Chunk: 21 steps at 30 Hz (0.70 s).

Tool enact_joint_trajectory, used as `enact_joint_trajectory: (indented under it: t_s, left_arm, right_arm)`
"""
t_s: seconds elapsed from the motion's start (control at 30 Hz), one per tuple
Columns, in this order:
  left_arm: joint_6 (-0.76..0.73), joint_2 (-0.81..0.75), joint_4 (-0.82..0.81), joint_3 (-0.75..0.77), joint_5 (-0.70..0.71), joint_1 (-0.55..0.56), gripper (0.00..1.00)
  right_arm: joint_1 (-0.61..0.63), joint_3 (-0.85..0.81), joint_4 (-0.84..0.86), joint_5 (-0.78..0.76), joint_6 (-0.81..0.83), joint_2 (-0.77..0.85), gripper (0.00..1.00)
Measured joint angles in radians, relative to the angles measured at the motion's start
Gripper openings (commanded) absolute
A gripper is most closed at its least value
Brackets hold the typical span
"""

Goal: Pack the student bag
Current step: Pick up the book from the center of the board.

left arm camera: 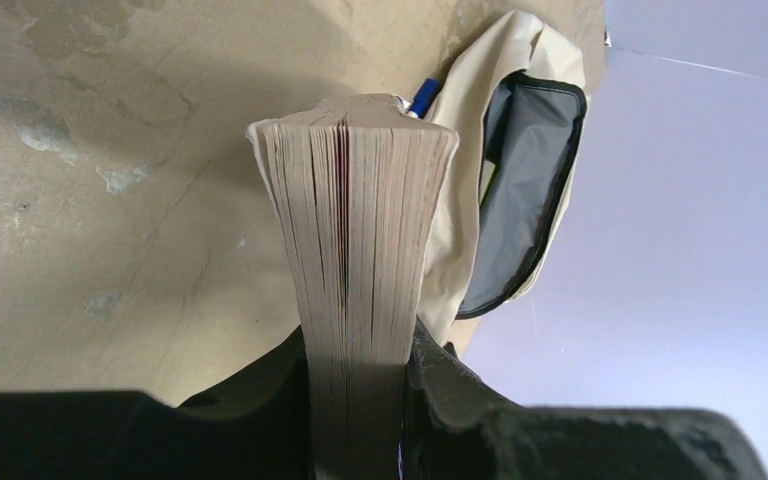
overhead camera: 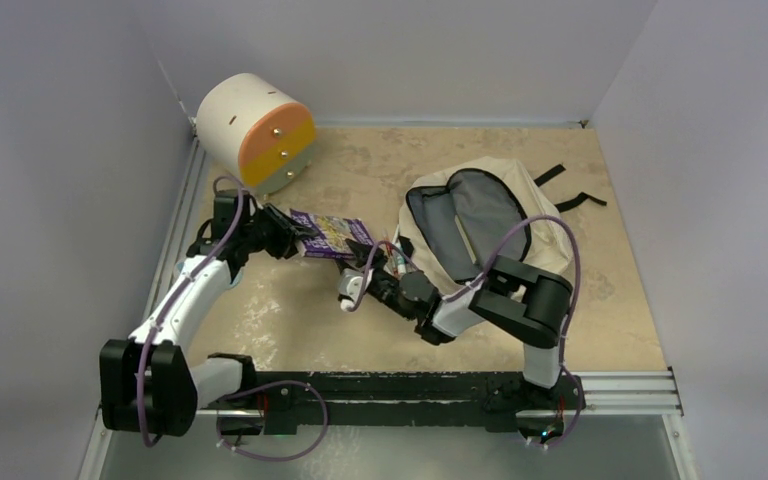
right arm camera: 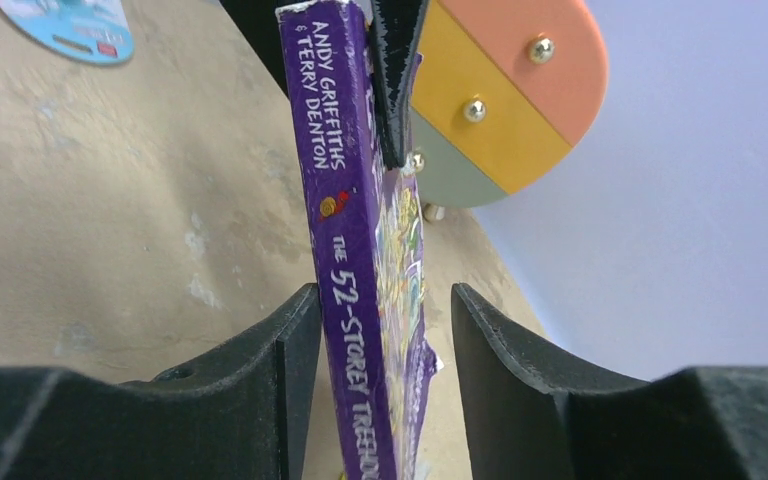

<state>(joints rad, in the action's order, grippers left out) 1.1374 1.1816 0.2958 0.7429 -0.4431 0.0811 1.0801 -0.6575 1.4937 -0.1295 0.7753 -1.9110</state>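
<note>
The sandy table [overhead camera: 610, 320] carries the student bag [overhead camera: 470, 215], which lies toward its far right with the main flap unzipped and thrown open, dark lining showing. Well to the left of the bag, in the far corner, sits the cream drawer unit [overhead camera: 255, 130] with its orange front. Just beside the bag's open mouth, a purple paperback [overhead camera: 328, 235] is held up off the surface. The left gripper [left arm camera: 355, 350] is clenched on the book's page edge, on the side away from the bag. The right gripper [right arm camera: 385, 320] straddles the spine with jaws parted, one finger against it and a gap at the other, so it grasps nothing. The step looks like a regrip by the right arm. Next, the right arm needs to back clear, and the left must hold the book in place while the right takes a new grip on it to put it in the bag.
</note>
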Motion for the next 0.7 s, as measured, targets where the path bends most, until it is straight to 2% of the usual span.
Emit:
enact_joint_trajectory:
  t_s: [0.07,0.23,0.47,0.57,0.7]
  left_arm:
    - [-0.021,-0.032,0.023,0.013,0.002,-0.005,0.0]
    - [-0.093,-0.102,0.04,0.026,0.066,-0.027,0.0]
    - [-0.132,-0.117,0.073,0.026,0.097,-0.036,0.0]
    - [-0.136,-0.119,0.072,0.026,0.089,-0.037,0.0]
    - [-0.154,-0.131,0.074,0.029,0.073,-0.037,0.0]
  right_arm:
    - [0.003,0.029,0.0,0.0,-0.034,0.049,0.54]
    - [0.006,0.074,0.007,-0.043,-0.175,0.223,0.66]
    - [0.004,0.087,-0.121,-0.06,-0.391,0.494,0.68]
    - [0.004,0.087,-0.291,-0.074,-0.505,0.564,0.7]
    - [-0.048,-0.082,-0.713,-0.112,-0.72,0.589,0.7]
